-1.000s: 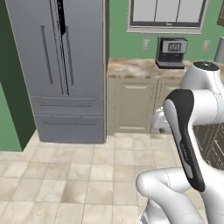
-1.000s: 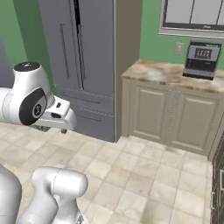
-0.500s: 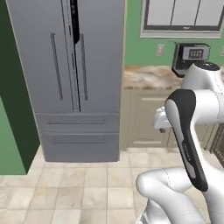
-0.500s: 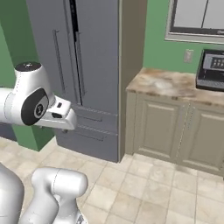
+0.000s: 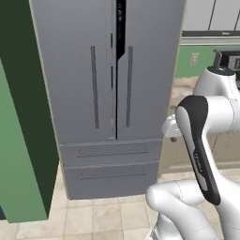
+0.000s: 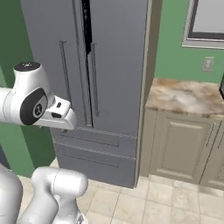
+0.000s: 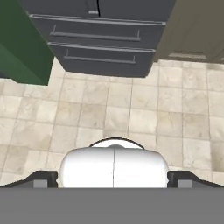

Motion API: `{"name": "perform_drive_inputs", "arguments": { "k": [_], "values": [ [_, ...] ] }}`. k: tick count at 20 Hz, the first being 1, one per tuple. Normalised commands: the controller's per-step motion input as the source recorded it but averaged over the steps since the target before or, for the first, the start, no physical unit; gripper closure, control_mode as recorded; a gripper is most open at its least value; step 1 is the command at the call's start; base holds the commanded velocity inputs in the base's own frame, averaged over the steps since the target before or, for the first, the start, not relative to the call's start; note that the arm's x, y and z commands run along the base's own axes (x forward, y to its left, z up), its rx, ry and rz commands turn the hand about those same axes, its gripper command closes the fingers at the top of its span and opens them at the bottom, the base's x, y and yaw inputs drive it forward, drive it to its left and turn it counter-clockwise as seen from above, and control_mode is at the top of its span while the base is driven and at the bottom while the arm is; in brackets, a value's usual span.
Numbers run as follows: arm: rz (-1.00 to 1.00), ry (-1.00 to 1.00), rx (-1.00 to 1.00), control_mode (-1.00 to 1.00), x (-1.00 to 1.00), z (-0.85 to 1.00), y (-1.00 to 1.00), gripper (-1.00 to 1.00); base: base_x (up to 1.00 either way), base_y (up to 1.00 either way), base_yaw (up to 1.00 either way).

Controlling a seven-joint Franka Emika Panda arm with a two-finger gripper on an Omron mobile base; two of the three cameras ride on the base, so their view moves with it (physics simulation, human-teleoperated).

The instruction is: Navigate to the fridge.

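The tall matte grey fridge (image 5: 140, 70) stands straight ahead, filling the middle of the left base view, its two upper doors shut with thin vertical handles and two wide drawers below. In the right base view the fridge (image 6: 118, 65) rises just behind my hand. In the hand view, the fridge's two drawers (image 7: 100, 48) lie along the top, above tiled floor. My gripper (image 7: 113, 179) points down at the floor and is open, its dark fingertips (image 7: 43, 177) far apart with nothing between them.
A beige cabinet (image 6: 183, 148) with a marble counter (image 6: 188, 94) adjoins the fridge on the right. A dark green wall panel (image 5: 18, 140) flanks it on the left. Tiled floor (image 7: 131, 113) lies between me and the fridge. A black appliance (image 5: 228, 58) sits far right.
The whole picture has shifted: the base has driven closer to the fridge, which now looms larger and more central. The arm holds the same pose.
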Motion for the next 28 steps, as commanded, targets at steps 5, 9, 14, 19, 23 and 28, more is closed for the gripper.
{"name": "perform_drive_inputs", "arguments": {
  "k": [5, 9, 14, 19, 23, 28],
  "values": [
    [0.00, 0.00, 0.00, 1.00, 0.00, 0.00, 0.00, -1.00, 0.74, 0.87, -0.26],
    [0.00, 0.00, 0.00, 1.00, 0.00, 0.00, 0.00, -1.00, 0.61, 0.27, -0.17],
    [0.00, 0.00, 0.00, 1.00, 0.00, 0.00, 0.00, -1.00, 0.55, -0.06, -0.02],
    [0.00, 0.00, 0.00, 1.00, 0.00, 0.00, 0.00, -1.00, 0.56, -0.13, 0.00],
    [0.00, 0.00, 0.00, 1.00, 0.00, 0.00, 0.00, -1.00, 0.67, -0.10, 0.00],
    [0.00, 0.00, 0.00, 1.00, 0.00, 0.00, 0.00, -1.00, 0.63, -0.10, 0.00]
  ]
}}
